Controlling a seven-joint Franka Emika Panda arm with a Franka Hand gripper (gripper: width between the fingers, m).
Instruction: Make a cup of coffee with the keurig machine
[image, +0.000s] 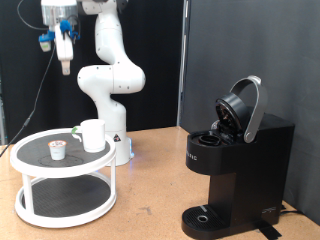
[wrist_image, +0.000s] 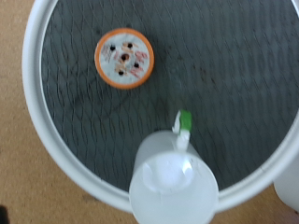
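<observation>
From the exterior view I see my claw (image: 65, 55) raised high above the white stand (image: 64, 185) at the left, nothing in it; I cannot tell how far it is open. The cup (image: 93, 135) sits on the stand's upper tier beside a pod (image: 59, 149). The keurig machine (image: 238, 165) stands on the worktop (image: 150, 185) at the right, lid up. In the wrist view the cup (wrist_image: 174, 186) and pod (wrist_image: 123, 58) lie well apart on the dark mat; no fingers show.

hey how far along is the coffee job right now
Done: the keurig machine has its lid raised. In hand: nothing; the gripper hangs high above the white tray, its fingers unseen in the wrist view. Left: the pod and the cup both sit on the tray; the drip base holds no cup.
</observation>
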